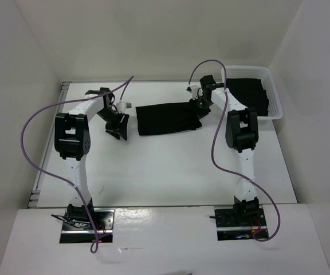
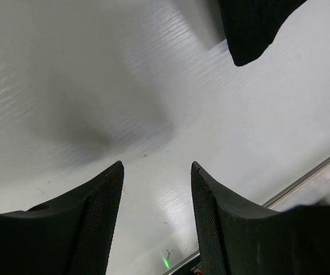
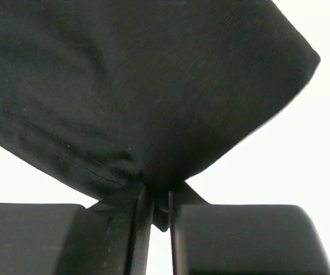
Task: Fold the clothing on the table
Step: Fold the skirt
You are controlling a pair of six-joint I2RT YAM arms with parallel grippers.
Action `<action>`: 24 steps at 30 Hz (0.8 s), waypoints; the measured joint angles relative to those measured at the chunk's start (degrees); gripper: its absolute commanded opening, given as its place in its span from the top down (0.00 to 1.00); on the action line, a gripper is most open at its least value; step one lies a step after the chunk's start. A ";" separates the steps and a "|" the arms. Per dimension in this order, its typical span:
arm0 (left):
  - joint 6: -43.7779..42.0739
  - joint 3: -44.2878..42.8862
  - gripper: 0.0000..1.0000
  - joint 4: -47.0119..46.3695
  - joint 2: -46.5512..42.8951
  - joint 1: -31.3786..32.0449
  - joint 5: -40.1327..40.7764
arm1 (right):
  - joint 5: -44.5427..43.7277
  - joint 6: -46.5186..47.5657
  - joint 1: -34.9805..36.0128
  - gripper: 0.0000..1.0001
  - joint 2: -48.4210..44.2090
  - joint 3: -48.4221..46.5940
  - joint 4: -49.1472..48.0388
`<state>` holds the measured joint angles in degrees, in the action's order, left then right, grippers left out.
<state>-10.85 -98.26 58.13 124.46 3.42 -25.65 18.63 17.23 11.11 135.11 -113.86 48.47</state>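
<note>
Table point(image 1: 171, 166): basket point(image 1: 275, 94) far rt corner

clothing point(image 1: 168, 118): on worktop point(image 1: 153, 172), toward 12 o'clock
basket point(image 1: 277, 103): worktop's 2 o'clock corner
left pincer point(image 1: 118, 130): clothing's 9 o'clock
right pincer point(image 1: 198, 107): clothing's 3 o'clock edge

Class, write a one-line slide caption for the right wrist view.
Right gripper pinches a bunched fold of the black clothing between nearly shut jaws.

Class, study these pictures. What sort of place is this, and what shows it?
Probably a robotics lab test cell: a white table boxed in by plain white walls, a left arm and right arm bolted at its near edge, and black clothing laid out near a white basket.
</note>
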 measured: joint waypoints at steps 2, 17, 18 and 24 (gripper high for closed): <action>-0.15 0.00 0.38 0.24 0.00 0.00 -0.17 | 0.07 0.20 0.09 0.61 0.00 -0.72 0.04; 1.07 -12.70 0.31 1.14 4.11 -0.33 -9.22 | 2.67 0.98 0.13 0.34 -4.24 1.81 0.02; 1.57 -13.70 0.31 0.79 4.83 -0.15 -9.40 | 2.86 0.81 0.15 0.34 -4.55 2.16 0.00; 3.80 -15.67 0.34 -1.09 8.70 1.36 -9.22 | 3.74 0.31 0.15 0.34 -5.25 4.92 -0.57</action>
<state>-7.05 -113.93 57.04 133.16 4.78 -34.87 22.37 17.54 11.27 129.86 -108.95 47.90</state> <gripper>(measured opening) 0.669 0.660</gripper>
